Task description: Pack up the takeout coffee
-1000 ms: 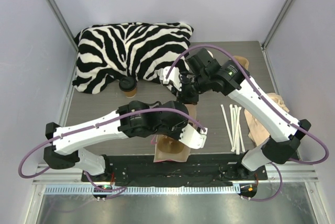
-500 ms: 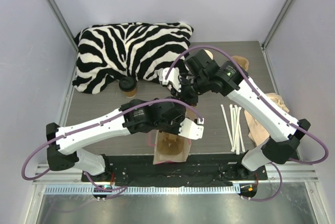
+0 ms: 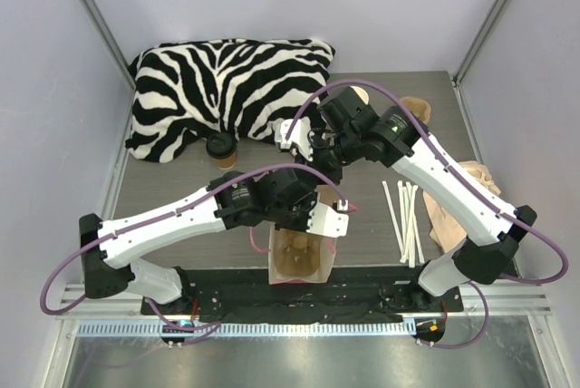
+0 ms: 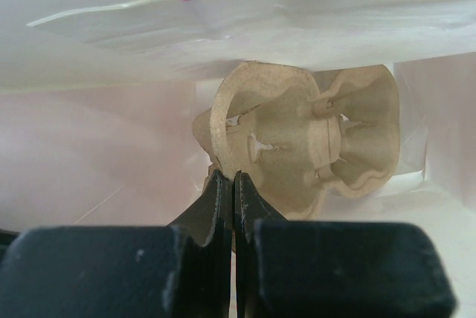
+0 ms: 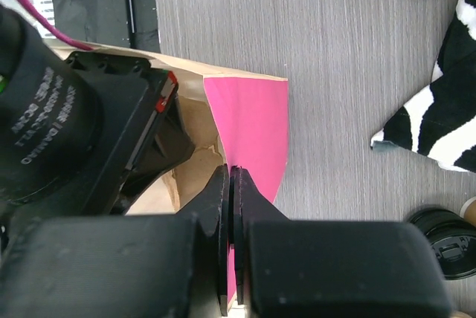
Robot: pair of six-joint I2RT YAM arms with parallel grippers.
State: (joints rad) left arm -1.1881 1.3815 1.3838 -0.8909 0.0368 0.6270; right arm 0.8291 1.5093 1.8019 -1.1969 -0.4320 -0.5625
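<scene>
The takeout coffee (image 3: 220, 148), a brown cup with a black lid, stands on the table by the zebra cushion; its lid shows in the right wrist view (image 5: 444, 233). A brown paper bag (image 3: 314, 267) with pink sides stands open near the front edge. My left gripper (image 3: 301, 230) reaches into the bag and is shut (image 4: 234, 184) on the rim of a pulp cup carrier (image 4: 297, 132) lying inside. My right gripper (image 3: 324, 173) is shut (image 5: 232, 174) on the bag's pink far wall (image 5: 253, 117) and holds it up.
A zebra-striped cushion (image 3: 227, 89) lies at the back left. White straws (image 3: 405, 216) and a beige cloth (image 3: 458, 207) lie at the right. Lidless cups (image 3: 417, 107) sit at the back right. A black mat (image 3: 362, 293) runs along the front edge.
My left gripper has moved down into the bag's mouth. The bag's mouth now stands wider open and its inside shows. The right arm has barely moved.
</scene>
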